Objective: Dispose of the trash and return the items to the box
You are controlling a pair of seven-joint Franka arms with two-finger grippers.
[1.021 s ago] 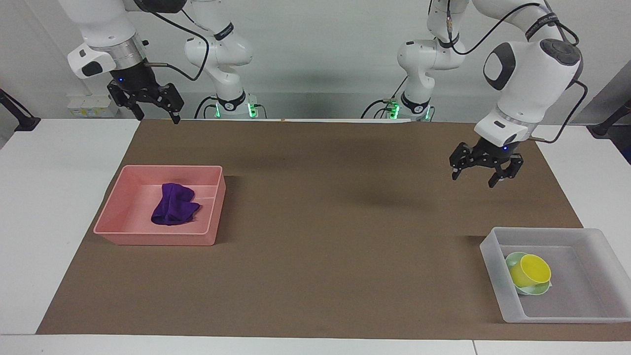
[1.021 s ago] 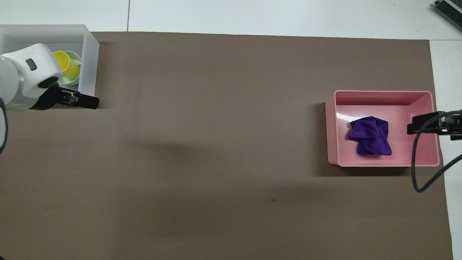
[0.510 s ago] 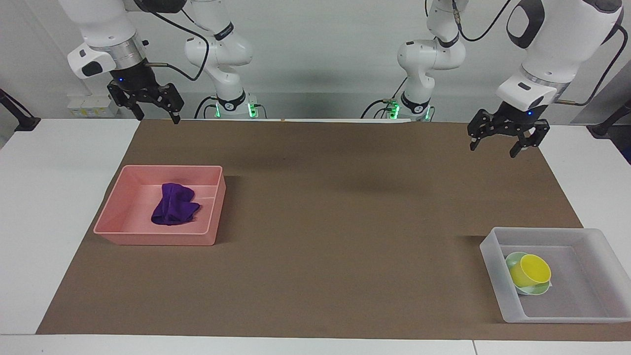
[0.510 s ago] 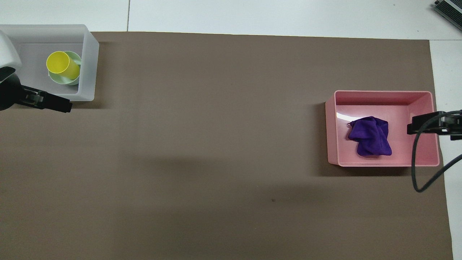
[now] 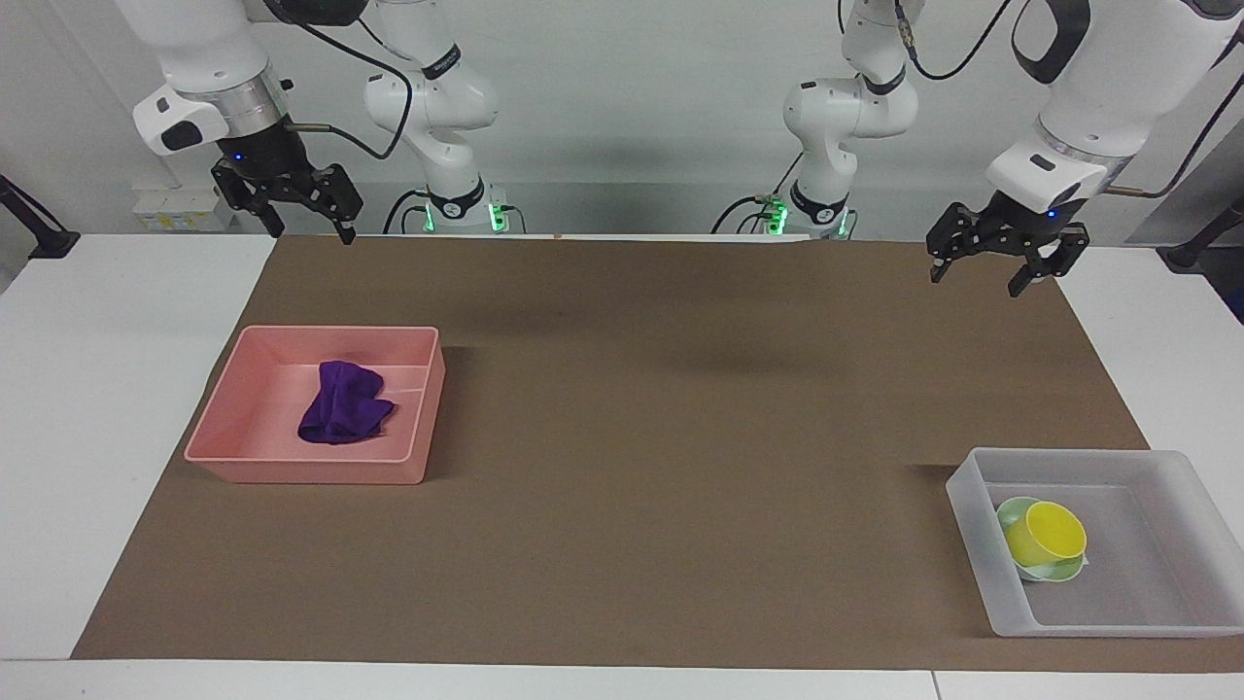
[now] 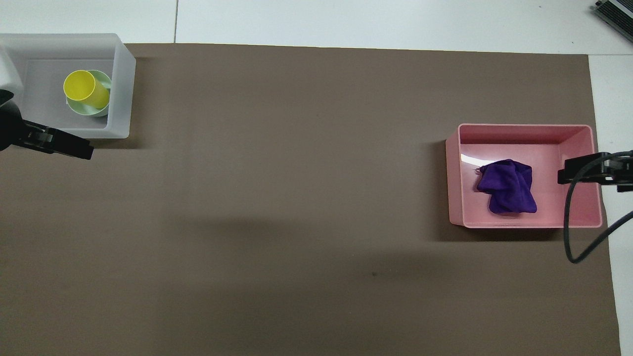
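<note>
Apparently all sorted already: purple cloth (image 5: 344, 415) bunched in the pink tray (image 5: 233, 413), toward the right arm's end of the brown mat (image 5: 622, 437); yellow cup (image 5: 1045, 534) nested, tilted, in the mint-green bowl (image 5: 1016, 509), both inside the translucent box (image 5: 972, 525) at the mat's corner toward the left arm's end, farther from the robots than the pink tray. Nothing loose on the mat itself.

Left gripper (image 5: 984, 272) raised by the translucent box's wall nearest the robots, jaws spread wide, holding nothing. Right gripper (image 5: 306, 219) raised over the pink tray, jaws likewise spread and empty.

Step in hand, judged from the layout: retreat and park. Best done by lifting straight and slow, clear of the box walls and of the cup, which looks easy to tip out of the bowl. Jaws best left apart, cables kept off the pink tray, both arms settled well above the mat.
</note>
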